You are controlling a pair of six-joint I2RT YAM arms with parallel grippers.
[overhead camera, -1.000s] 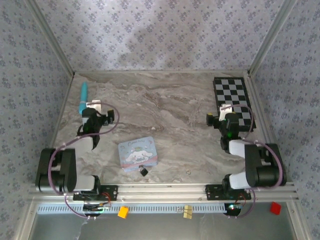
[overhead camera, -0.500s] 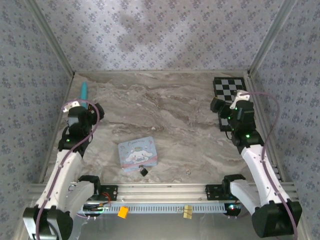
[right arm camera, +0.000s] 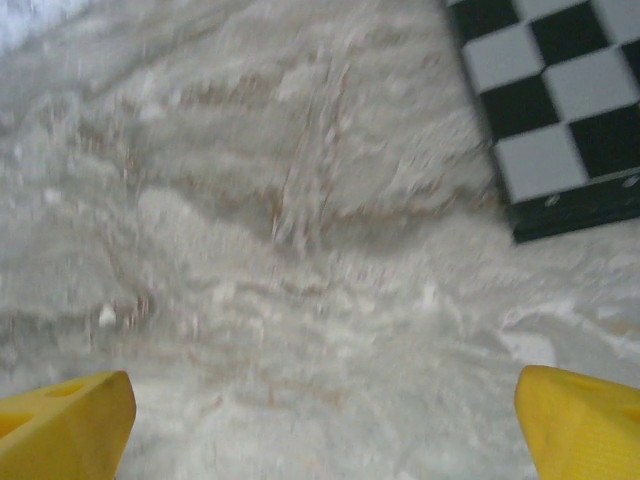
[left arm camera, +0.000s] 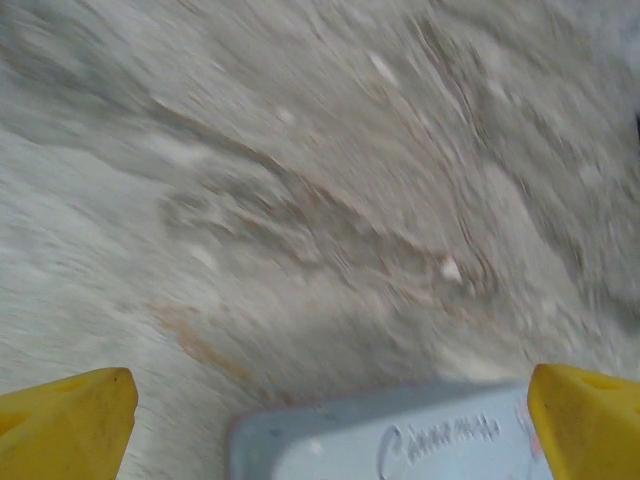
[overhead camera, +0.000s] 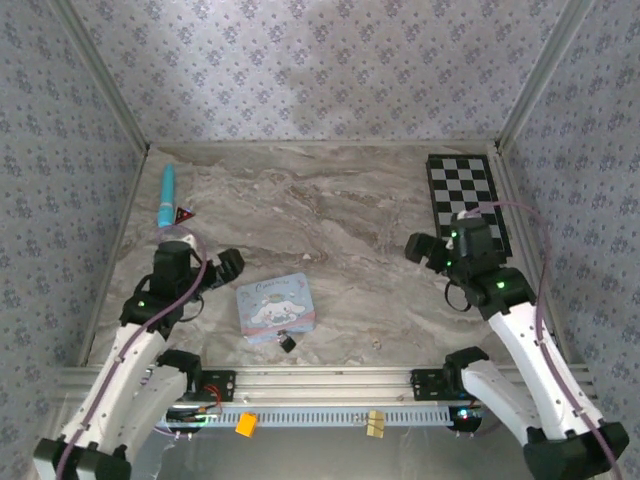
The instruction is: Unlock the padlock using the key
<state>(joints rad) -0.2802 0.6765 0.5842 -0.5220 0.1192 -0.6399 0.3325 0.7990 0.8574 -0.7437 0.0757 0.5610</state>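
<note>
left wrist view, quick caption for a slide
Open yellow fingers of the left arm frame the edge of a light-blue tin on the marble table

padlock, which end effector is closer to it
Left. The left end effector is left of and beyond the padlock; the right end effector is far to its right, by the checkerboard.

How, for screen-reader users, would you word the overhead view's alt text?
A light-blue cartoon tin lies on a marble table, a black padlock at its near edge. The left gripper and right gripper hover open either side; checkerboard far right, teal tool far left.
</note>
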